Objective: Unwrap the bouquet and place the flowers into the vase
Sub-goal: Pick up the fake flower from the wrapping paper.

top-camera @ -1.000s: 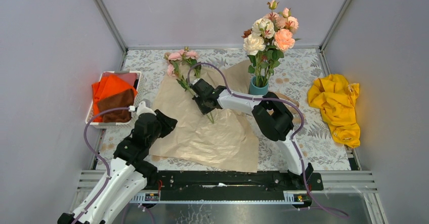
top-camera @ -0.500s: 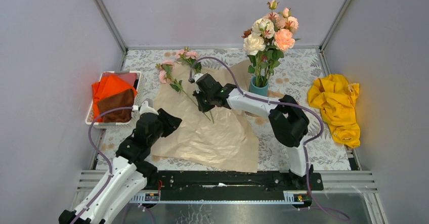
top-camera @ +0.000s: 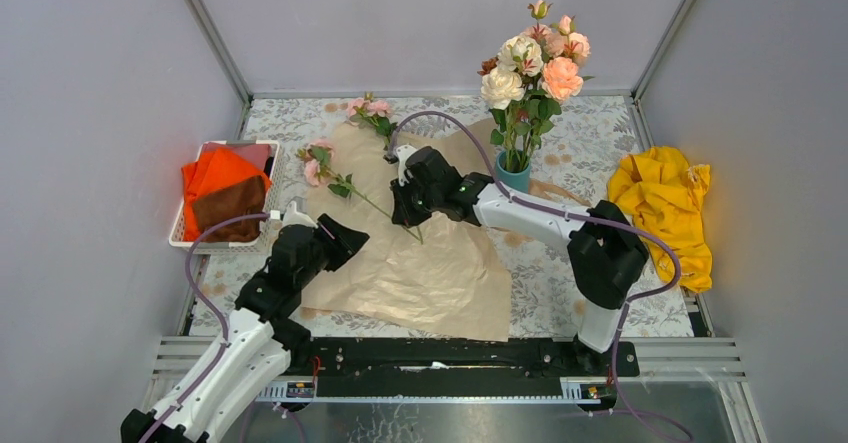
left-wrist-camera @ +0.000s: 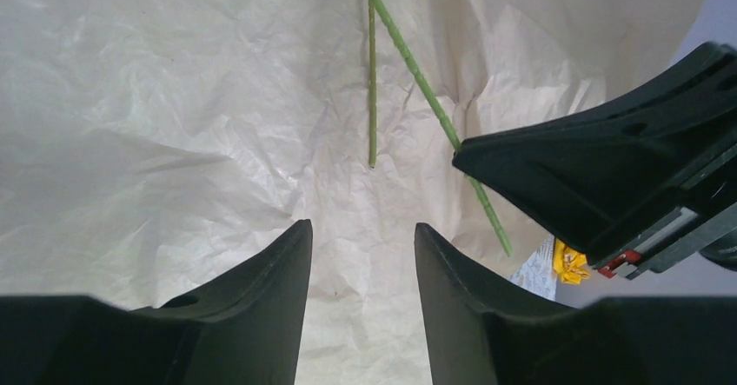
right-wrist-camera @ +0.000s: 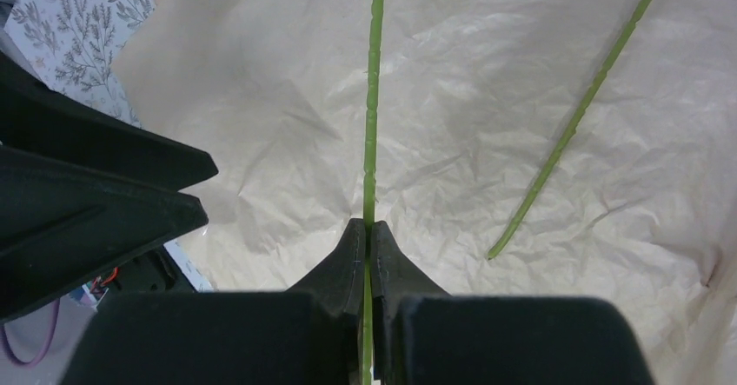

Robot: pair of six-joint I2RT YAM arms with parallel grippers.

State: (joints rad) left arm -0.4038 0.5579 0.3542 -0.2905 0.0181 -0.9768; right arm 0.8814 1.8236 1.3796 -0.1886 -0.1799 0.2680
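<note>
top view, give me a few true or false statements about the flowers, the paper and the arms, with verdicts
1. The small teal-blue cylindrical vase already holds pink, peach and cream roses. True.
2. The right end effector is open and empty. False: it is shut on a thin green stem.
3. The crinkled peach-tan kraft paper lies spread open on the table. True.
4. The left end effector grips the paper. False: its jaws stand apart with nothing between them.
5. The yellow cloth lies on the paper. False: it lies apart, by the table's right edge.
</note>
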